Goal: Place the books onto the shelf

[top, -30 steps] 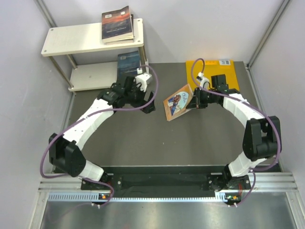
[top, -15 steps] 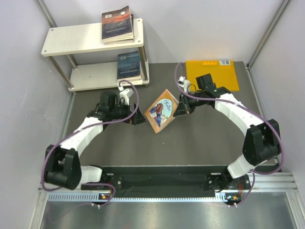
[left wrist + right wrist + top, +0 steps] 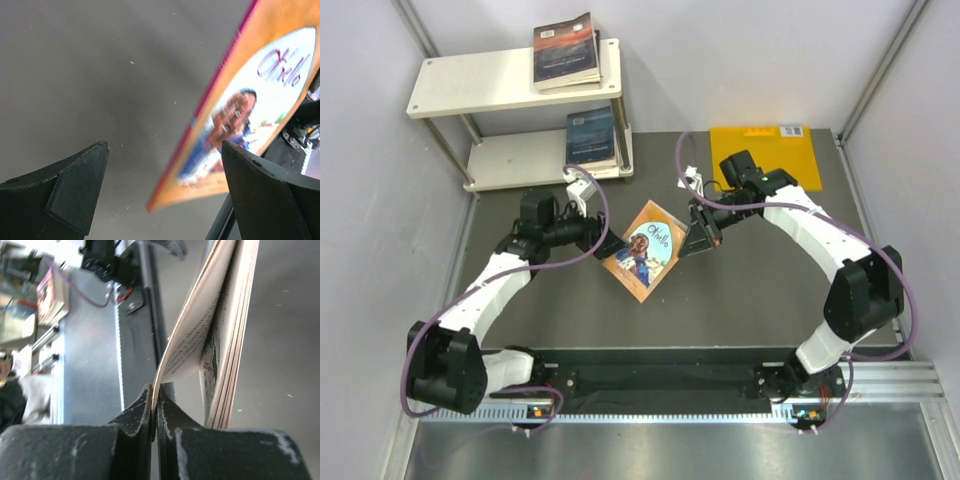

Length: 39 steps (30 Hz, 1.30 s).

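- The right gripper (image 3: 700, 238) is pinching the orange-brown book (image 3: 643, 250) shut-tight, seemingly by its cover alone, with the pages fanning apart.
- The book is hanging tilted over the table (image 3: 740, 300), between the two arms.
- The left gripper (image 3: 164, 147) is gaping wide at the book's free edge.
- Two other books, a dark reddish book (image 3: 566, 48) and a dark blue book (image 3: 591, 135), are lying on the shelf (image 3: 490, 85).

You are working in a robotics lab test cell. Plain pale walls (image 3: 370, 200) on metal posts (image 3: 882, 65) box in the dark table (image 3: 750, 300). Along the table's near edge runs an aluminium rail (image 3: 880, 385) with a slotted cable duct (image 3: 660, 413). The left arm (image 3: 490, 278) and right arm (image 3: 820, 228) are bolted there.
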Motion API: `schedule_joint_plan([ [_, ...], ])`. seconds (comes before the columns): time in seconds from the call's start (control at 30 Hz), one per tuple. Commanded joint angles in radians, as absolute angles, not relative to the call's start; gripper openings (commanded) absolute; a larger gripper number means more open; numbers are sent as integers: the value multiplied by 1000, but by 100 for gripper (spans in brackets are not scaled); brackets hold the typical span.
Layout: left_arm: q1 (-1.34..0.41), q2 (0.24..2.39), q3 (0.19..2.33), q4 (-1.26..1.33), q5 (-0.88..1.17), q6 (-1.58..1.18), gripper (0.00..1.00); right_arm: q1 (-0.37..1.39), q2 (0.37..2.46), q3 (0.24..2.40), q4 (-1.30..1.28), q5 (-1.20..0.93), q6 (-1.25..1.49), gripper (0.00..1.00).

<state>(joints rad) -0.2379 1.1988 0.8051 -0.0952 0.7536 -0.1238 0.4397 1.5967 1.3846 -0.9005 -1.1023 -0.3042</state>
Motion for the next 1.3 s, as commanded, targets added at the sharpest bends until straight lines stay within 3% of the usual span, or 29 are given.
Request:
schedule_joint_plan([
  [0.0,-227,1235,847,-49,863,-63,99,469,1617,1463,-1061,-1212,-483,0],
  [0.53,-227,1263,825,-98,1212,-31,92,471,1652,1541,-993,-1258,-433,0],
  [0.6,-227,1247,824,-113,1226,-28,88,471,1669,1557,-977,-1247,-422,0],
  [0.77,-227,1261,862,-231,1249,-8,64,466,1700,1609,-971,-1215,-400,0],
  [0.97,-227,1279,956,-486,1238,119,54,436,1704,1637,-890,-1189,-315,0],
  [1.2,-227,1218,962,-563,1215,147,47,403,1743,1686,-870,-1170,-288,0],
  [1.27,-227,1200,959,-571,1207,150,40,400,1759,1706,-877,-1169,-290,0],
])
